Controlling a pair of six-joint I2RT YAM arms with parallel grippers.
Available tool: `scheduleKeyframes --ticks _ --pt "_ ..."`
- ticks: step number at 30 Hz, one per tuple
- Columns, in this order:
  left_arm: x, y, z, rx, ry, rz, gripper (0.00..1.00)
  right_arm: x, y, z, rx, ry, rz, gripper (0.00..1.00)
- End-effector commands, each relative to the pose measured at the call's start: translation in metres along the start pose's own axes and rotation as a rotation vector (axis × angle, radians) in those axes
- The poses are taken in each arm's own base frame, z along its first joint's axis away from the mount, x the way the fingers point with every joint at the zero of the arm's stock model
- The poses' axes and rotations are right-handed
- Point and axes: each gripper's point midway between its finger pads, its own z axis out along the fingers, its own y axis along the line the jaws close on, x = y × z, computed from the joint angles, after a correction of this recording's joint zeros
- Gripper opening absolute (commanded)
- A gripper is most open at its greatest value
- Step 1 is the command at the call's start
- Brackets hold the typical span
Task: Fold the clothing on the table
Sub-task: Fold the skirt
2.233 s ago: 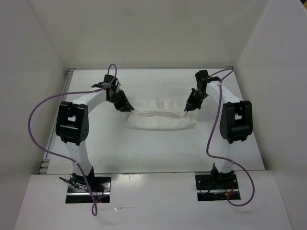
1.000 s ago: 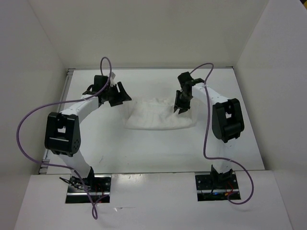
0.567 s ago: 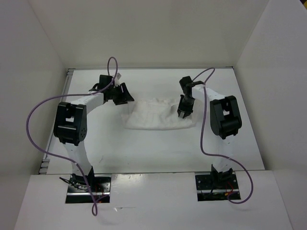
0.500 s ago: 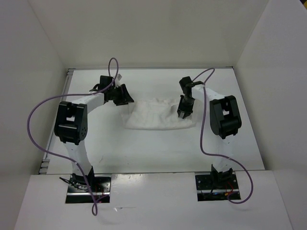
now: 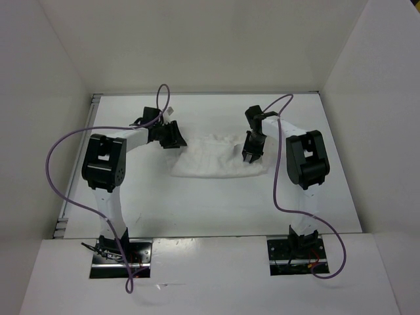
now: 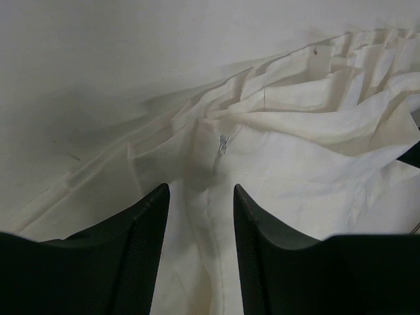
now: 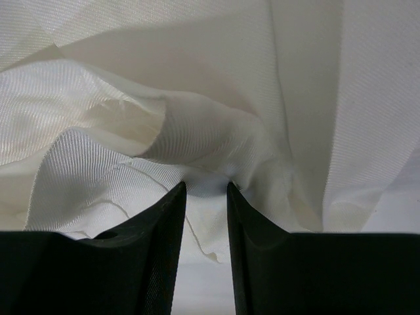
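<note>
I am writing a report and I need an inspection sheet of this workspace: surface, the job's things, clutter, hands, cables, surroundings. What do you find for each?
Surface: the table is white, flat and matte.
Job's things: the clothing lies as a crumpled white band across the middle of the table, between the two hands. It is not neatly folded.
Clutter: nothing seen.
Hands: the left hand is open, low over the clothing's left end. The right hand is at the right end, its fingers narrowly apart with cloth bunched at the tips. A grip cannot be confirmed.
Cables: the left purple cable and the right purple cable loop beside their arms, and neither lies on the clothing.
Surroundings: white walls enclose the table.
</note>
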Motion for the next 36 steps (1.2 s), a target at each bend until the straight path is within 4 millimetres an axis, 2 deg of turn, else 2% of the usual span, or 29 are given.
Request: scheduleKeyframes --ticks 1,3,5,7,8,9,11,12,13,16,17,19,23,26,28,30,32,35,36 --pt "-0.013 -0.008 0.01 0.023 -0.024 0.081 0.51 0.007 -0.004 0.011 0.017 0.03 0.023 0.36" --pt "-0.013 -0.01 0.011 0.039 -0.019 0.082 0.51 0.01 -0.001 0.011 0.015 0.031 0.013 0.36" --pt "-0.009 -0.012 0.018 0.049 -0.003 0.084 0.47 0.012 0.002 0.011 0.014 0.032 0.004 0.36" --pt "-0.008 -0.022 0.019 0.079 0.005 0.095 0.45 0.015 -0.001 0.013 0.021 0.041 0.004 0.36" --pt "-0.002 -0.023 0.024 0.081 0.021 0.098 0.41 0.015 -0.001 0.013 0.021 0.041 0.004 0.36" --pt "-0.006 -0.025 0.023 0.084 0.014 0.103 0.38 0.015 0.0 0.013 0.021 0.041 0.013 0.36" --pt "0.002 -0.029 0.027 0.105 0.038 0.103 0.24 0.021 -0.001 0.018 0.03 0.057 0.005 0.36" --pt "0.0 -0.03 0.026 0.106 0.038 0.103 0.04 0.021 -0.001 0.018 0.03 0.057 0.005 0.36" --pt "0.0 -0.031 0.026 0.105 0.039 0.092 0.0 0.021 -0.001 0.018 0.03 0.057 0.005 0.36" --pt "-0.005 -0.033 0.015 0.072 0.02 0.094 0.0 0.021 -0.001 0.018 0.03 0.057 0.005 0.36" --pt "-0.01 -0.037 0.004 0.052 -0.004 0.102 0.0 0.02 -0.002 0.018 0.039 0.051 0.005 0.36" --pt "-0.018 -0.029 -0.011 0.016 -0.037 0.067 0.0 0.021 -0.004 0.018 0.052 0.053 0.014 0.36" --pt "-0.02 -0.018 -0.045 -0.084 -0.082 0.035 0.0 0.024 -0.006 0.019 0.058 0.06 0.023 0.36" --pt "-0.007 -0.001 -0.051 -0.166 -0.072 0.015 0.0 0.025 -0.009 0.022 0.071 0.062 0.023 0.36" --pt "-0.003 0.0 -0.05 -0.169 -0.065 0.002 0.0 0.025 -0.009 0.022 0.071 0.062 0.023 0.36" --pt "0.011 0.014 -0.044 -0.212 -0.023 -0.033 0.0 0.026 -0.007 0.022 0.062 0.068 0.024 0.36" --pt "0.013 0.018 -0.041 -0.226 -0.018 -0.05 0.0 0.025 -0.004 0.022 0.046 0.067 0.024 0.36" --pt "0.024 0.032 -0.036 -0.273 0.009 -0.066 0.0 0.011 0.007 0.003 -0.007 -0.005 0.021 0.4" --pt "0.031 0.041 -0.033 -0.304 0.029 -0.087 0.0 0.001 0.009 -0.015 -0.018 -0.063 0.02 0.42"
